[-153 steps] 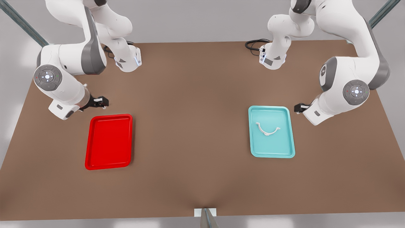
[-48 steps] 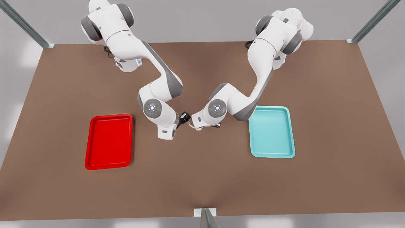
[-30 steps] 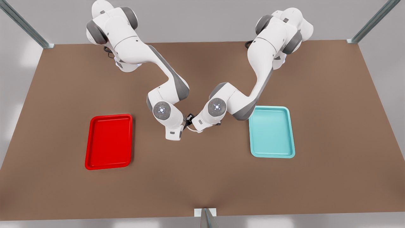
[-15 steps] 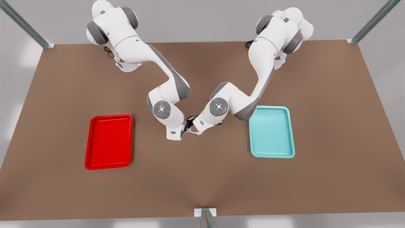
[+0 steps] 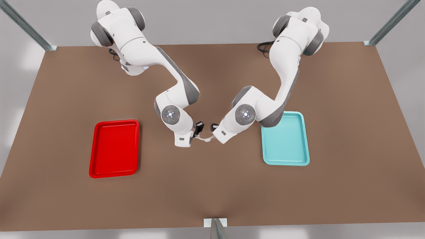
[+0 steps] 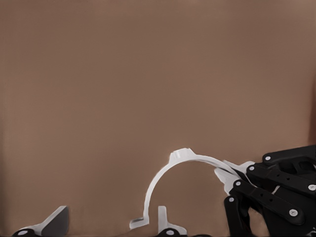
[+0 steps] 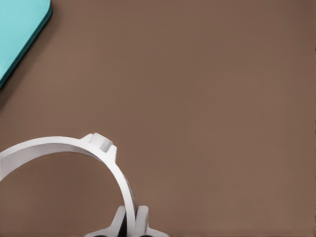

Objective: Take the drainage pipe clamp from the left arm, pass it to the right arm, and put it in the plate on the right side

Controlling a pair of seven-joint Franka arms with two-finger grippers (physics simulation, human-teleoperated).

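The drainage pipe clamp (image 5: pixel 205 138), a thin white arc, hangs above the table's middle. My right gripper (image 5: pixel 198 130) belongs to the arm on the front view's left. It is shut on one end of the clamp (image 7: pixel 59 145), with its fingertips (image 7: pixel 143 223) pinching the band. My left gripper (image 5: pixel 214 127), on the arm at the front view's right, is open just beside the clamp's other end. Its fingers (image 6: pixel 54 222) stand wide apart around the flared tab of the clamp (image 6: pixel 168 173). The red plate (image 5: pixel 114 149) lies at the front view's left.
A teal tray (image 5: pixel 285 139) lies at the front view's right, close behind the left arm's elbow, and its corner shows as the teal tray (image 7: pixel 19 29) in the right wrist view. Brown table (image 5: pixel 212 186) stretches around both trays.
The left arm has let go of the clamp and drawn back toward the front view's right. The right gripper keeps hold of the clamp and has barely moved.
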